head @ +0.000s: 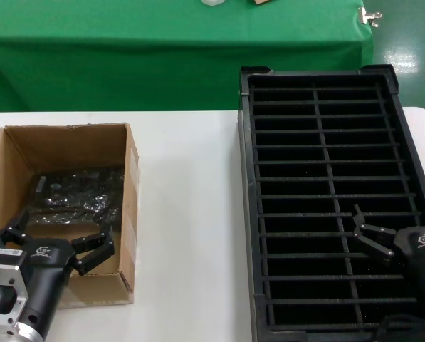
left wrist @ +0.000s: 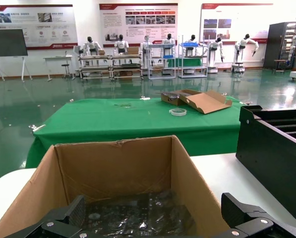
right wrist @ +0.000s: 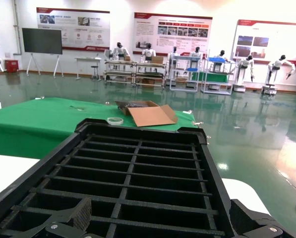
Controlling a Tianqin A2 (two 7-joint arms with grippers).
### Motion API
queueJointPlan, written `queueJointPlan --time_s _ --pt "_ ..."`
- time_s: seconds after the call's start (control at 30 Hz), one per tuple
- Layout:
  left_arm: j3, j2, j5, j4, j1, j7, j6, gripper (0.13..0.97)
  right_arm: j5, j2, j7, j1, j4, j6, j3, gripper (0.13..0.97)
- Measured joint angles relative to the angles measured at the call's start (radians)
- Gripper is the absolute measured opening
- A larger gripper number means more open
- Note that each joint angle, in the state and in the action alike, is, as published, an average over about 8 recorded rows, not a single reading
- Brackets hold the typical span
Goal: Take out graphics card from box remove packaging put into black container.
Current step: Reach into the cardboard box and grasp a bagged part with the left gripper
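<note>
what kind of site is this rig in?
Probably a robotics lab or demo hall: white humanoid robots stand at metal shelving racks, printed posters line the wall, and the glossy green floor suggests an industrial space.
</note>
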Motion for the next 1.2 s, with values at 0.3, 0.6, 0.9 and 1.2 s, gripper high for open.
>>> queueJointPlan --time_s 0.3,0.6,0.9,1.2 --pt "0.0 0.0 0.0 0.0 0.0 0.0 0.0 0.966 0.0 0.0 0.0 0.0 0.0 0.0 0.0 0.966" --pt "-0.001 -0.05 0.013 0.003 -0.037 0.006 0.012 0.966 0.0 0.0 0.0 0.0 0.0 0.0 0.0 0.966" --pt "0.092 -0.281 0.142 0.067 -0.162 -0.111 0.12 0.966 0.0 0.0 0.0 0.0 0.0 0.0 0.0 0.966" --pt "0.179 -0.457 0.368 0.13 -0.306 -0.159 0.368 0.966 0.0 0.0 0.0 0.0 0.0 0.0 0.0 0.966"
